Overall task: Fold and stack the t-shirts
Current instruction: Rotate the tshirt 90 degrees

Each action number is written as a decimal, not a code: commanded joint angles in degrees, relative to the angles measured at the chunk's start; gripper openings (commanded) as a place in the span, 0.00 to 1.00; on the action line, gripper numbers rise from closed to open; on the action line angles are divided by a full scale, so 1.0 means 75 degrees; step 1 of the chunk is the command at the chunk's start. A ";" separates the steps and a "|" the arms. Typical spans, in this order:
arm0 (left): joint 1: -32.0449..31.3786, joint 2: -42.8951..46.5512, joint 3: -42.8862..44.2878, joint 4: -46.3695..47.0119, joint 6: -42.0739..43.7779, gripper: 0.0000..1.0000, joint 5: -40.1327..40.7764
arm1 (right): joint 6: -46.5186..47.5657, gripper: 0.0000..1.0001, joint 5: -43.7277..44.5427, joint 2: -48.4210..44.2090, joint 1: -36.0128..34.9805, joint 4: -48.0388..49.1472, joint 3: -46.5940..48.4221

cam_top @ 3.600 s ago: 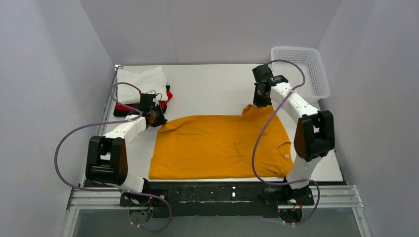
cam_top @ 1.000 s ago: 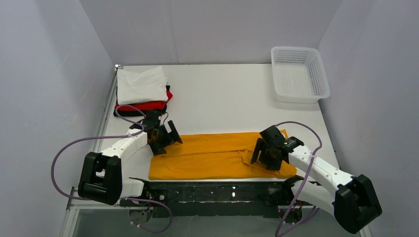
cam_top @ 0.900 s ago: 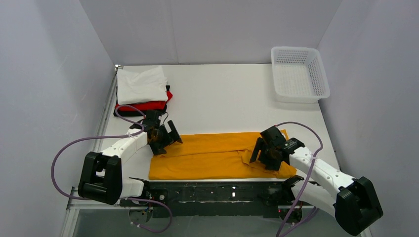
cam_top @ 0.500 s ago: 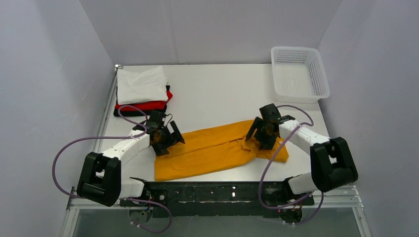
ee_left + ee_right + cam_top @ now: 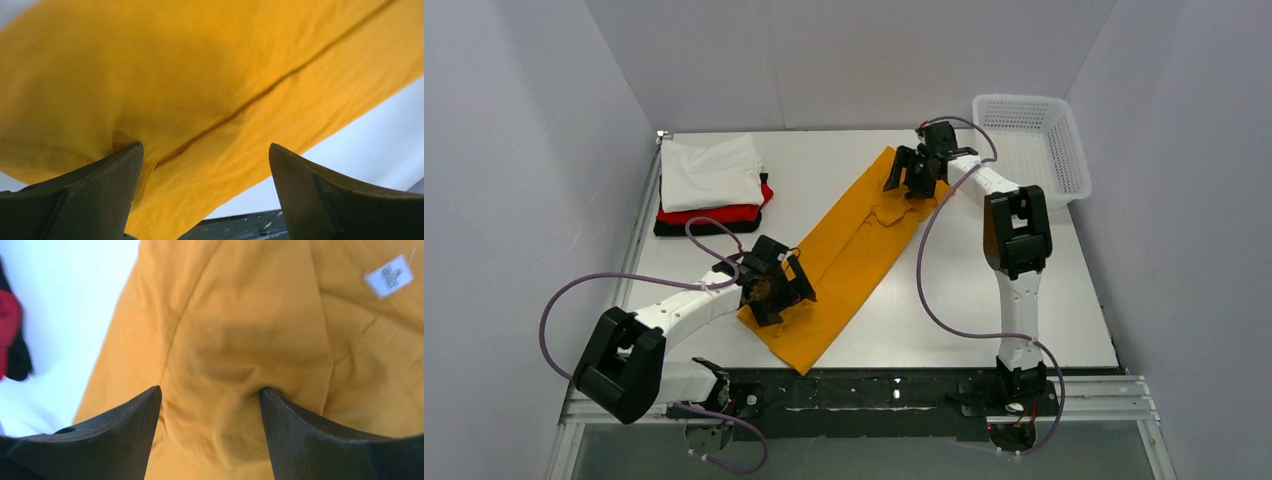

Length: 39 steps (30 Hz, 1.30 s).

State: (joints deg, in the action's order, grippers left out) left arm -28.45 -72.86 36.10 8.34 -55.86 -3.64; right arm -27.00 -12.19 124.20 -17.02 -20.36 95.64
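Observation:
The mustard-orange t-shirt (image 5: 849,250) is folded into a long strip that lies slantwise, from the near left to the far middle of the table. My left gripper (image 5: 776,295) is open, both fingertips resting on the strip's near end (image 5: 210,75). My right gripper (image 5: 911,180) is open too, tips pressed into the far collar end (image 5: 240,330), where the neck label (image 5: 389,276) shows. Neither holds cloth between its jaws. At the far left sits a stack of folded t-shirts: white (image 5: 709,170) on red (image 5: 724,212) on black (image 5: 679,228).
A white lattice basket (image 5: 1064,160) stands at the far right corner, close behind the right arm. The black front rail (image 5: 894,390) runs along the near table edge, just past the strip's near tip. White walls close in both sides.
The orange strip has swung from lying along the front edge to a diagonal. The right gripper carried its collar end to the far middle; the left gripper shifted slightly nearer at the other end.

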 commanded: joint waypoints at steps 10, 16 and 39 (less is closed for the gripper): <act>-0.2856 -0.2167 0.0592 0.0708 -0.2095 0.98 -0.0309 | -0.0870 0.77 -0.2252 0.3827 -0.0179 -0.0079 0.5591; -0.3682 -0.3341 0.1978 -0.0116 -0.2183 0.98 -0.0410 | -0.1361 0.77 -0.2431 0.4153 -0.0208 0.0325 0.5912; -0.4091 0.0773 0.2550 -0.4854 0.1660 0.98 0.1927 | 0.1047 0.87 0.0207 -0.1853 -0.0144 -0.0913 0.2143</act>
State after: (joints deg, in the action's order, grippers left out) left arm -59.22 -74.83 60.27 -8.25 -49.52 0.12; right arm -24.08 -17.93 124.95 -18.11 -25.41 123.87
